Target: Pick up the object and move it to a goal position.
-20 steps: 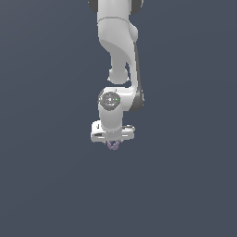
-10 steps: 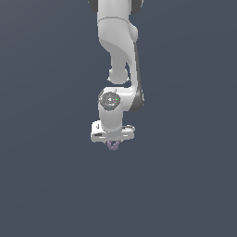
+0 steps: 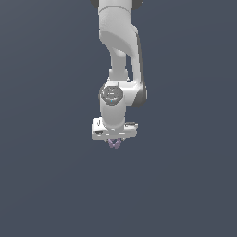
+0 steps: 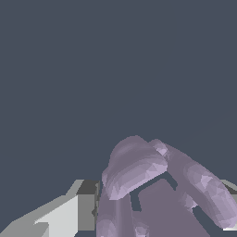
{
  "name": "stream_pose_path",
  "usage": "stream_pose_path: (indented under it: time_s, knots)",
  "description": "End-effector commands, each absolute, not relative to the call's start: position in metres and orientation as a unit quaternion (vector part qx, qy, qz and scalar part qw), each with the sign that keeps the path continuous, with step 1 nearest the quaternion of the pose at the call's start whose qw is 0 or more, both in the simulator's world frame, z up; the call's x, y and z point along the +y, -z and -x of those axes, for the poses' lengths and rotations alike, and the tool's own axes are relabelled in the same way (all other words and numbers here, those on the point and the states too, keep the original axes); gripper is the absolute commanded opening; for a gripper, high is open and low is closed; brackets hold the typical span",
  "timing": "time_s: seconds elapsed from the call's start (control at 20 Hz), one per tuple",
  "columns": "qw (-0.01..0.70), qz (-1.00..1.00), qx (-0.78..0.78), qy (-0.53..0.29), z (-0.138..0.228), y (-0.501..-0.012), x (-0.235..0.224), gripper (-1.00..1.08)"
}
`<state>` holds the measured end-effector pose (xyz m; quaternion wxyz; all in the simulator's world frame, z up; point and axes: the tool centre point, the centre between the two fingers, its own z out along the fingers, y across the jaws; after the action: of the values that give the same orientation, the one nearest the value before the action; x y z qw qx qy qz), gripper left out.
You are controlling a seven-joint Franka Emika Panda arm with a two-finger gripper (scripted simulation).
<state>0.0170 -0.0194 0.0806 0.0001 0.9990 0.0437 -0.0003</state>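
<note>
Beneath the white arm (image 3: 119, 55), lilac lumpy object (image 3: 114, 144) pinched between fingers (image 4: 69, 210). Hanging against plain grey.

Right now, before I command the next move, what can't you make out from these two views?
- Claw fingertips, exterior view: hidden under the white hand; whether they are shut on anything is unclear.
- Lilac lobed object, exterior view: too small for detail; mostly covered by the claw.
- The object, wrist view: cut off by the frame edge; fills the foreground.
- Goal position: no marker visible in either view.
- Ground contact: featureless grey; unclear.
</note>
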Motion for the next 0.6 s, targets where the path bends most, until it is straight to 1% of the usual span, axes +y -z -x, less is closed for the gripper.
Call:
stream_pose_path:
  time_s: [0.0, 0.55]
  knots:
    - [0.0, -0.999, 0.044, 0.0, -0.02, -0.097, -0.015, -1.0]
    - [0.0, -0.999, 0.044, 0.0, -0.041, -0.205, 0.016, -1.0]
